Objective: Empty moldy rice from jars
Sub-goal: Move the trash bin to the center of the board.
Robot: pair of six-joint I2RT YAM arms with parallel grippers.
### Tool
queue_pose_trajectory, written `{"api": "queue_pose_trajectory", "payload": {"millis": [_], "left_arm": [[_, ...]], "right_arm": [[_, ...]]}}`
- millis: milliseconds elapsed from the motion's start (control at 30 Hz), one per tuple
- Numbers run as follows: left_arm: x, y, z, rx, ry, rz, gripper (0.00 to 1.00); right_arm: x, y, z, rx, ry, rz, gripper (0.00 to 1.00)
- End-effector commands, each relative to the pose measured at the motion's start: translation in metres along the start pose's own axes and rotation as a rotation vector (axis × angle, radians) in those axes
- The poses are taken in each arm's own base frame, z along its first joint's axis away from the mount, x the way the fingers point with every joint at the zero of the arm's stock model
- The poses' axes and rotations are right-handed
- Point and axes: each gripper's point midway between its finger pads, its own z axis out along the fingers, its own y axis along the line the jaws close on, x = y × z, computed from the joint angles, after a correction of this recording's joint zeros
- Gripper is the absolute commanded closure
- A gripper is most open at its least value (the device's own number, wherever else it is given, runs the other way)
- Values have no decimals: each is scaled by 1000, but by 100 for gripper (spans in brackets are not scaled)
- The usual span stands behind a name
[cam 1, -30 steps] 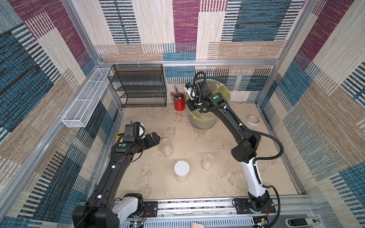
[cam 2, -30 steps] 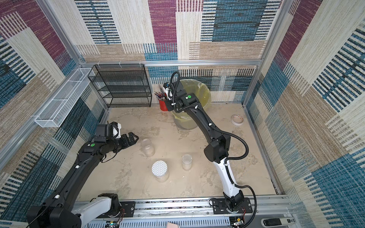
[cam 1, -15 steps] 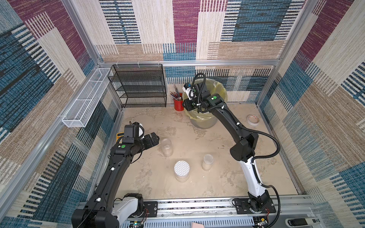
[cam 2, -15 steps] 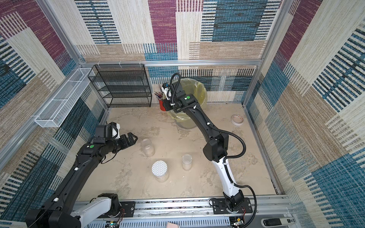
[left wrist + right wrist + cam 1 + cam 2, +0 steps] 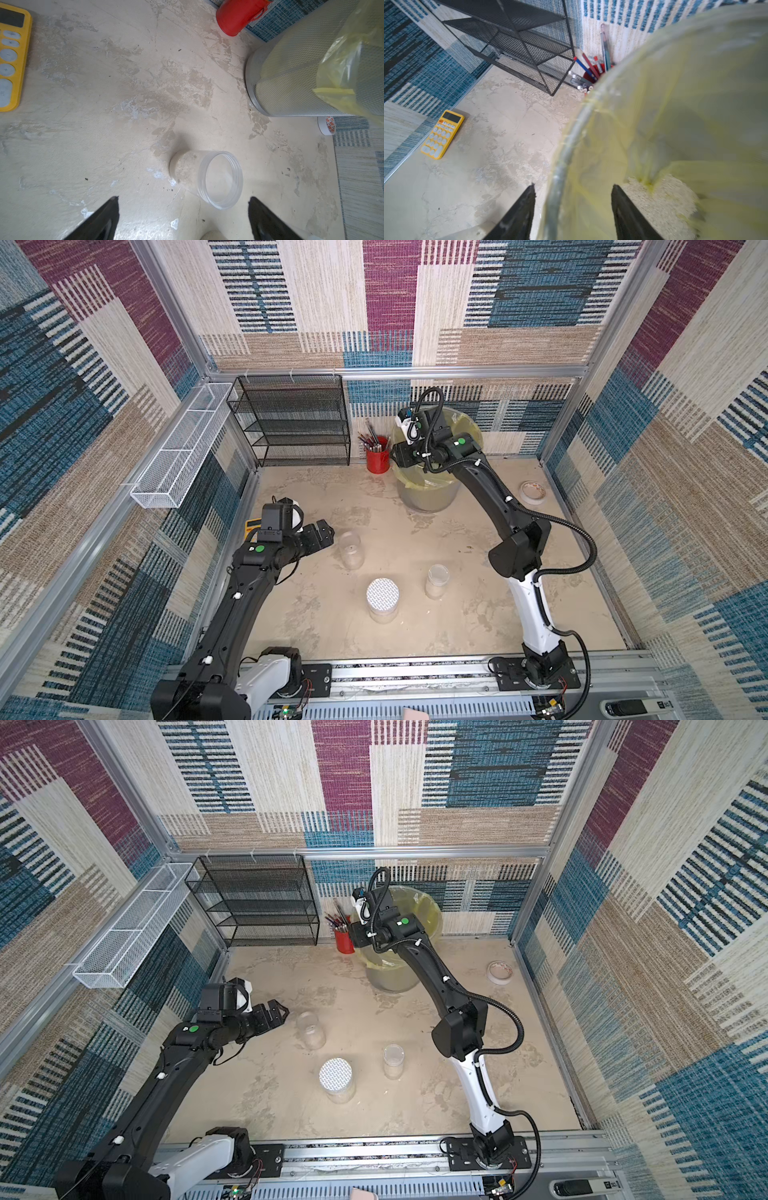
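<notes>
Some moldy rice [image 5: 660, 199] lay in a pale heap down in the yellow bag [image 5: 685, 83] of the bin [image 5: 428, 495]. My right tool [image 5: 573, 185] hung over the bin's rim with its jaws apart and nothing in them. On the bench [image 5: 415, 639] stood three jars: the open jar [image 5: 207, 178], which looked empty, the small jar [image 5: 436, 580] and the jar with the white grid lid [image 5: 382, 599], both looking shut. My left tool [image 5: 183, 198] was spread wide just beside the open jar, not touching it. I thought the good way was to lift my right tool straight up first, so it would not catch the yellow bag, then go for a shut jar.
</notes>
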Motion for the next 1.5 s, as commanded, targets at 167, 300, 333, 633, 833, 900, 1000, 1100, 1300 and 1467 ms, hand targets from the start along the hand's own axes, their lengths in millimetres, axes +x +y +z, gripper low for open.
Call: {"api": "queue_pose_trajectory", "payload": {"millis": [167, 300, 333, 633, 833, 900, 1000, 1100, 1300, 1467], "left_arm": [[-2, 5, -3, -25, -23, 24, 1], [-7, 9, -7, -52, -55, 8, 1], [-8, 9, -9, -58, -63, 5, 1], [-26, 8, -28, -69, -169, 7, 1], [-30, -1, -47, -29, -216, -40, 1], [-25, -12, -48, 24, -174, -32, 1], [-18, -30, -47, 120, -110, -18, 1], [-12, -43, -48, 188, -69, 3, 1], [-2, -37, -60, 163, -70, 10, 1], [8, -30, -74, 144, -96, -27, 1]], "right_arm": [[8, -15, -4, 52, 36, 2, 26], [2, -20, -8, 69, 13, -4, 12], [-3, -17, -13, 60, -1, -8, 5], [-36, -1, -65, 12, -108, -18, 1], [-46, -5, -108, 59, -160, 12, 1], [-45, -1, -127, 51, -179, 19, 1], [-35, 0, -153, 51, -204, 55, 1], [-14, 1, -190, 46, -256, 129, 0], [40, 10, -260, -27, -392, 261, 1], [102, 18, -269, -73, -294, 290, 1]]}}
